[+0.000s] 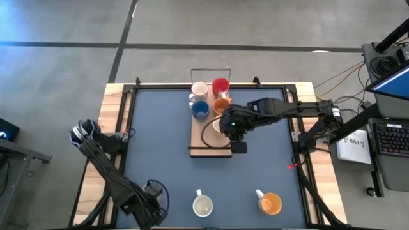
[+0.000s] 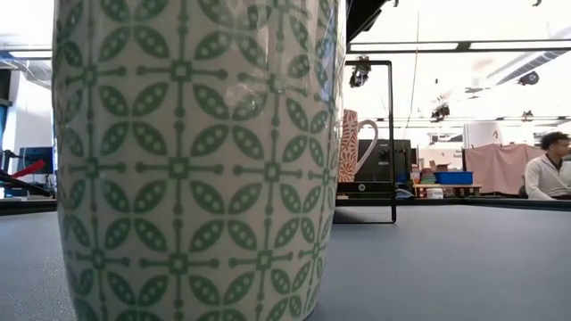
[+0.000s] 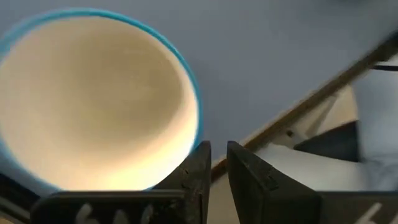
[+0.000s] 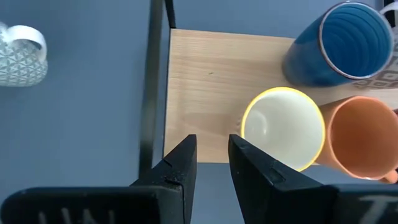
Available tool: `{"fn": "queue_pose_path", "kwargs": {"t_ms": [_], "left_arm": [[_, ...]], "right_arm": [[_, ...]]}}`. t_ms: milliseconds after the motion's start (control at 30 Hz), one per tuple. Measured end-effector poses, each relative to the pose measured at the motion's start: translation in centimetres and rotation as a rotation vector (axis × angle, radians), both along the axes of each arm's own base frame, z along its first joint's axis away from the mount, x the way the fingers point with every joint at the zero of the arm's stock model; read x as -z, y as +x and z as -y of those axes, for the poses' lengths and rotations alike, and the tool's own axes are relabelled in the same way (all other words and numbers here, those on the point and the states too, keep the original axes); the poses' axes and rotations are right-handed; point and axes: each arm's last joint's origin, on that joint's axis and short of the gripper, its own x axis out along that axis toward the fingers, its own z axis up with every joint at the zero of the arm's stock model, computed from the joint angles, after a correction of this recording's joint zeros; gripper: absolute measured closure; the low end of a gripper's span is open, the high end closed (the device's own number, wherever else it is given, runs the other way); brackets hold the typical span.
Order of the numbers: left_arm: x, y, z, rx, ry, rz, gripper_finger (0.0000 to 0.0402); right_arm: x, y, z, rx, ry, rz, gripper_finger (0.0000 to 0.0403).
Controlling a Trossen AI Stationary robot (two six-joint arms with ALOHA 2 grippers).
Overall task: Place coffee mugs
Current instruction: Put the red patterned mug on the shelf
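Note:
A long light-wood tray [image 1: 206, 147] lies mid-table. At its far end stand a cream mug [image 1: 199, 88], a red mug [image 1: 220, 85], a blue mug [image 1: 200, 109] and an orange mug [image 1: 222, 104]. A yellow-rimmed cream mug [image 4: 283, 128] stands beside the orange mug [image 4: 360, 138] and the blue mug [image 4: 339, 45]. My right gripper [image 1: 238, 145] hovers over the tray just beside the yellow-rimmed mug, fingers [image 4: 181, 163] almost together and empty. A white mug [image 1: 203, 206] and an orange mug [image 1: 271, 203] stand near the front edge. My left gripper [image 3: 214, 163] is shut beside a blue-rimmed mug [image 3: 93, 99].
A thin black wire frame [image 1: 211, 69] rises at the tray's far end; it also shows in the low view [image 2: 393, 143]. A green-patterned mug [image 2: 196, 160] fills the low view. The left arm [image 1: 108, 172] lies along the table's left front. A person [image 2: 546, 169] sits beyond the table.

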Motion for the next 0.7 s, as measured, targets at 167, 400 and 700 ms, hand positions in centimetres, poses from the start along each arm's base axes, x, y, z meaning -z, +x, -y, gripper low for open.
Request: {"fn": "queue_pose_path", "kwargs": {"t_ms": [167, 400, 700], "left_arm": [[0.2, 0.0, 0.0, 0.012, 0.009, -0.006, 0.0365], [-1.9, -0.1, -0.1, 0.029, 0.011, -0.001, 0.0365], [-1.4, -0.6, -0.8, 0.014, 0.078, -0.057, 0.0365]], "right_arm": [[0.0, -0.1, -0.7, -0.009, 0.006, -0.006, 0.0321], [0.1, -0.2, -0.6, -0.011, 0.002, -0.022, 0.0321], [0.1, -0.2, -0.6, -0.018, -0.001, -0.022, 0.032]]}}
